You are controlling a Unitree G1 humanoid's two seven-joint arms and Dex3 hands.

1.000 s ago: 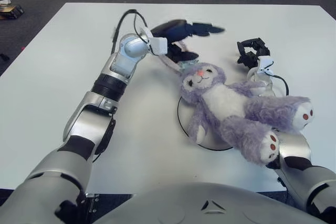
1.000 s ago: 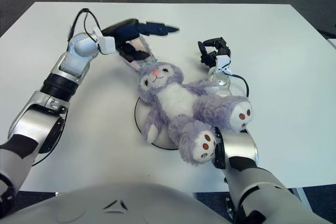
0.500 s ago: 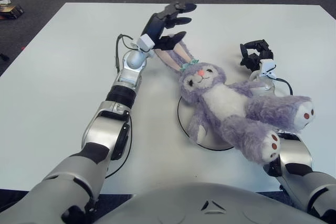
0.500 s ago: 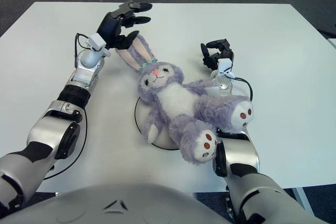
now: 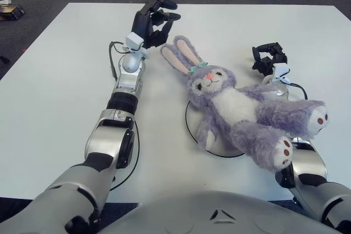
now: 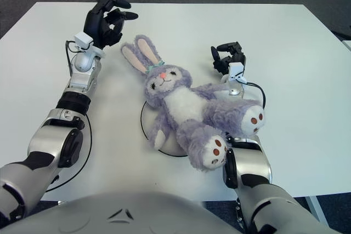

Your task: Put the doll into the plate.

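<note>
A purple plush bunny doll (image 5: 241, 110) lies on its back across the white plate (image 5: 191, 127), its ears stretching up-left onto the table and its legs hanging off the plate to the right. My left hand (image 5: 152, 21) is raised above the table, up-left of the ears, apart from the doll, its fingers partly curled and holding nothing. Beyond the doll's left arm shows my right hand (image 5: 267, 58), fingers loosely curled and empty. The doll's body hides most of the plate.
The white table (image 5: 66, 91) spreads wide on the left and far side. Dark carpet surrounds it. A small object (image 5: 10, 9) lies on the floor at the far left. A black cable (image 5: 134, 152) loops beside my left forearm.
My left hand has let go of the doll's ears and swung up and to the left, away from them. The ears now lie uncovered. The right hand barely moved.
</note>
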